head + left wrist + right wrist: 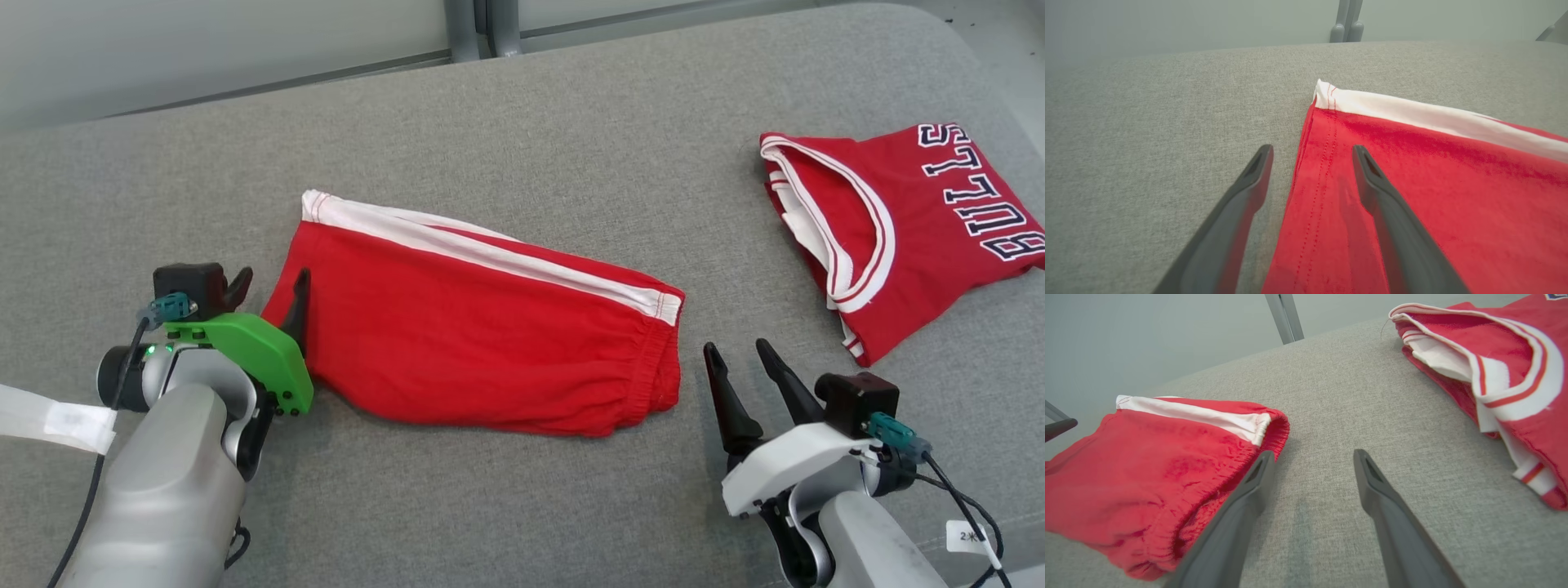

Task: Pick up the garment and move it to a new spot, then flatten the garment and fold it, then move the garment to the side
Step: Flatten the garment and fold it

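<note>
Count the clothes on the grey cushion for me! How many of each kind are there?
Red shorts with a white stripe: 1
Red jersey with BULLS lettering: 1
Total: 2 pieces of clothing

My left gripper (274, 279), at eight o'clock, wears a green plate (245, 347) with dark screws (287, 400); my right gripper (737, 349), at four o'clock, a white plate (784, 465). Both have dark fingers (729, 404), silver forearms (163, 498), teal plugs (171, 307), black cables (967, 506).
</note>
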{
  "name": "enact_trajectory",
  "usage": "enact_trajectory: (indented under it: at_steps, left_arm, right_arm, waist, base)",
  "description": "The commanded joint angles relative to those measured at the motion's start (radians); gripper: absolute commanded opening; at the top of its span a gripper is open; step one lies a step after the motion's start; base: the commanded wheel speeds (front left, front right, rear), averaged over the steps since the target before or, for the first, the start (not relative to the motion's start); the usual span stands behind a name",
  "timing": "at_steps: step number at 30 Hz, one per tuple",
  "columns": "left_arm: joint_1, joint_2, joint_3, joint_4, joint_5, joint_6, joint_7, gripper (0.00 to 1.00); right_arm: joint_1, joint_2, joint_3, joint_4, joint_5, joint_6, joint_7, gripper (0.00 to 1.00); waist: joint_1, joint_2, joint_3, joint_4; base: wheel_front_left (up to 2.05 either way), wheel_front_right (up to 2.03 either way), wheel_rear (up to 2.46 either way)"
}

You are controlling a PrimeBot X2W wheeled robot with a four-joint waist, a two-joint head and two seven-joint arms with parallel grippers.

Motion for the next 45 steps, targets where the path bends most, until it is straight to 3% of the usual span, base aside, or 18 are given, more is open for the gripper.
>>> enact_trajectory:
  at_steps: [1, 8, 20, 23, 26, 29, 39, 45]
  left_arm:
    - [0.015, 0.005, -0.006, 0.002, -0.013, -0.002, 0.012, 1.0]
    - [0.047, 0.03, -0.036, 0.019, -0.064, -0.002, 0.127, 1.0]
    - [0.055, 0.055, -0.043, 0.033, -0.132, -0.002, 0.207, 1.0]
    - [0.068, 0.054, -0.067, 0.018, -0.149, -0.002, 0.234, 0.47]
    - [0.075, 0.059, -0.081, 0.004, -0.16, -0.002, 0.248, 0.36]
    - [0.074, 0.063, -0.087, -0.005, -0.171, -0.002, 0.236, 0.0]
    - [0.093, 0.061, -0.068, -0.016, -0.217, -0.002, 0.18, 0.0]
    - [0.173, 0.056, -0.035, -0.099, -0.285, -0.002, 0.111, 0.0]
  right_arm:
    - [0.02, -0.004, -0.01, -0.01, -0.012, -0.001, 0.005, 1.0]
    - [0.076, -0.004, -0.056, -0.084, -0.037, -0.001, 0.036, 1.0]
    - [0.109, -0.003, -0.06, -0.196, -0.037, -0.001, 0.075, 1.0]
    - [0.111, -0.003, -0.062, -0.206, -0.037, -0.001, 0.075, 1.0]
    - [0.112, -0.003, -0.062, -0.211, -0.036, -0.001, 0.074, 1.0]
    - [0.11, -0.003, -0.062, -0.214, -0.036, -0.001, 0.074, 1.0]
    - [0.123, -0.003, -0.083, -0.209, -0.046, -0.001, 0.071, 1.0]
    - [0.138, -0.003, -0.112, -0.214, -0.056, -0.001, 0.079, 1.0]
  waist:
    - [0.0, 0.004, -0.034, 0.014]
    - [0.0, 0.004, -0.061, 0.004]
    - [0.0, 0.004, -0.036, -0.044]
    - [0.0, 0.004, -0.034, -0.051]
    - [0.0, 0.004, -0.034, -0.053]
    - [0.0, 0.004, -0.035, -0.053]
    - [0.0, 0.004, -0.07, -0.027]
    - [0.0, 0.004, -0.111, 0.013]
  base:
    - [0.0, 0.0, 0.0]
    - [0.0, 0.0, 0.0]
    - [0.0, 0.0, 0.0]
    - [0.0, 0.0, 0.0]
    - [0.0, 0.0, 0.0]
    - [0.0, 0.0, 0.0]
    - [0.0, 0.0, 0.0]
    - [0.0, 0.0, 0.0]
